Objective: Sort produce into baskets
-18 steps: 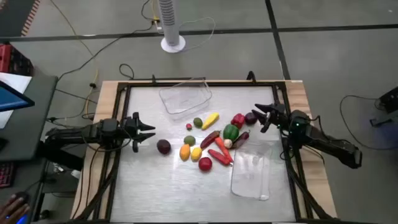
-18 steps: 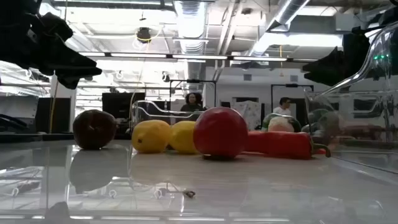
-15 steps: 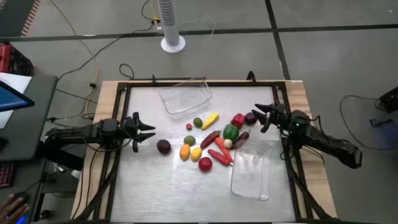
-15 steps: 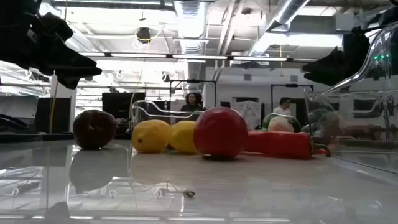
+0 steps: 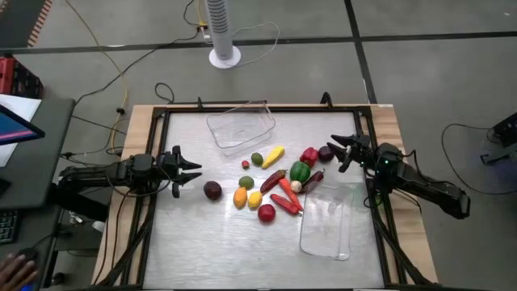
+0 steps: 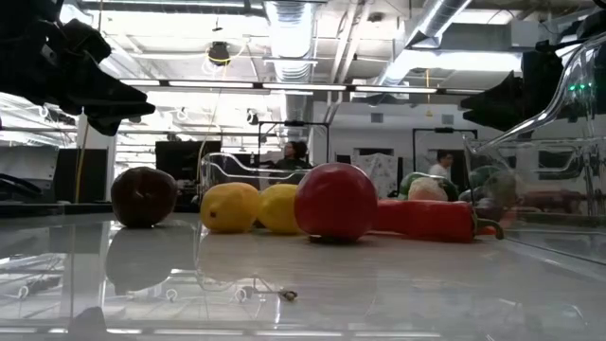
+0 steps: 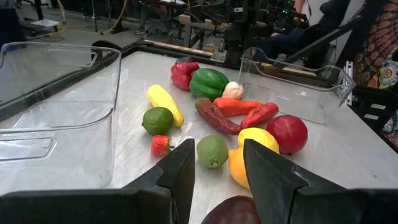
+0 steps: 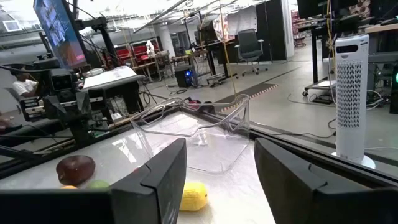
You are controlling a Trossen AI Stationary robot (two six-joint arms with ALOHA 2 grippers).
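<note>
While both arms hung over opposite table edges, was framed by a wooden table [image 5: 137, 121] with a black rail border and a pale glossy top. Beyond the far edge stood a white tower fan [image 5: 223, 32] on a grey floor crossed by loose cables [image 5: 121, 69]; at the left edge showed a screen [image 5: 16, 129] and a person's hand [image 5: 14, 267]. No readable writing or brand anywhere. Left gripper [image 5: 191, 170] held above the table's left side, fingers [image 7: 180, 171] spread apart with nothing between them, aimed toward the produce; dark purple round piece [image 5: 212, 191] lay just beyond those fingertips, nearest of all, apart from them. Past it clustered mid-table: an orange piece [image 5: 240, 197], a yellow lemon [image 5: 254, 199], a red round fruit [image 5: 266, 213], two limes [image 5: 257, 159] [image 5: 246, 183], a small strawberry [image 5: 245, 165], a long yellow piece [image 5: 273, 156], a green pepper [image 5: 300, 171], a red pepper [image 5: 308, 156], a carrot [image 5: 287, 202] and a dark red chili [image 5: 272, 180]. Far clear basket [image 5: 241, 125] sat tilted near the back rail; near clear basket [image 5: 326, 220] lay right of the cluster. Right gripper [image 5: 338, 150] hovered at the right side, fingers [image 8: 158, 180] likewise spread and holding nothing, a dark plum-coloured piece [image 5: 325, 153] just beside its tips in the high view.
</note>
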